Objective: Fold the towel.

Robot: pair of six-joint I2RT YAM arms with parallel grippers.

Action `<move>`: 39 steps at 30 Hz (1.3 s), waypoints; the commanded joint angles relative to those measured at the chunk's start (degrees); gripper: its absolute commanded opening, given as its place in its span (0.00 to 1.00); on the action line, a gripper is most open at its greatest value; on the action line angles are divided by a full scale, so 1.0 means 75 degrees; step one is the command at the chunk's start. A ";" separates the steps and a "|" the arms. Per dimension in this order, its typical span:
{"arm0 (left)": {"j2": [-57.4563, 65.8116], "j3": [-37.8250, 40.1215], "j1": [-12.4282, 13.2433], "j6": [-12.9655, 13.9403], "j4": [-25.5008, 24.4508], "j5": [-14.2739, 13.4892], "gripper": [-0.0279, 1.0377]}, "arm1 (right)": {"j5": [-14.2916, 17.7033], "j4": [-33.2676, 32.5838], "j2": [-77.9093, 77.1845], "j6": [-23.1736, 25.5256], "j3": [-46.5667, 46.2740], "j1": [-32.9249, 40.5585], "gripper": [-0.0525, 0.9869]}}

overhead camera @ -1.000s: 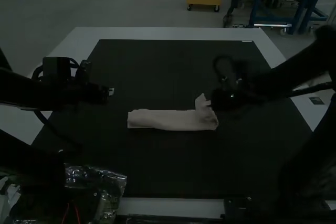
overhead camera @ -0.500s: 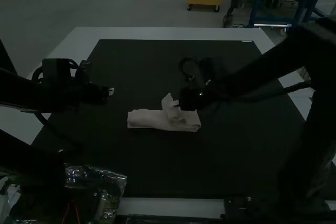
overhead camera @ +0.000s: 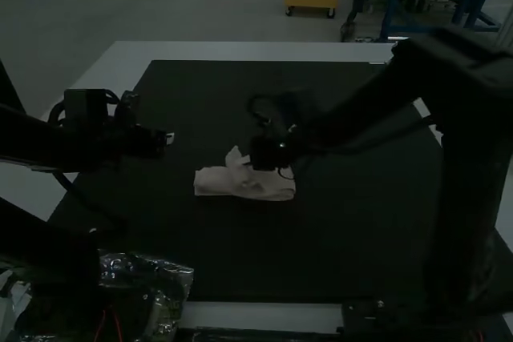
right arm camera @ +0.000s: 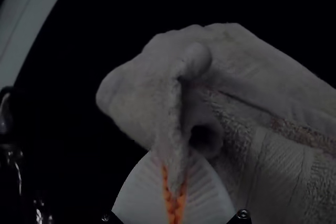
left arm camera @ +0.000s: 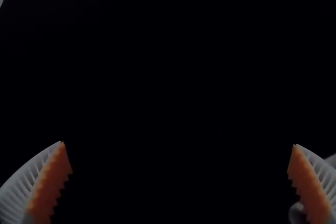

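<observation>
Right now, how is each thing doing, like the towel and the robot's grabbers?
Towel: folded into a narrow strip, one bit pinched up.
Right gripper: shut on the towel.
Left gripper: open, nothing between its fingers.
Clear plastic: crumpled.

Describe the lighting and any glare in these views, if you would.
High view: dim, the towel pale against the dark mat, glints on the plastic; left wrist view: the mat nearly black; right wrist view: dim, deep shadow inside the towel's fold.
</observation>
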 commanded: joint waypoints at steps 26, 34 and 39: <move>0.0052 -0.0115 0.0038 -0.0463 0.0382 -0.0024 0.94 | -0.0736 -0.0019 -0.0573 0.0874 0.1539 0.0428 0.78; 0.0052 -0.0150 0.0026 -0.0475 0.0394 -0.0013 0.94 | -0.0549 0.1540 -0.1147 0.1202 -0.0102 0.0194 0.03; 0.0052 -0.0150 0.0015 -0.0487 0.0417 -0.0001 0.94 | -0.0525 0.2208 -0.0808 0.1132 -0.0711 0.0194 0.03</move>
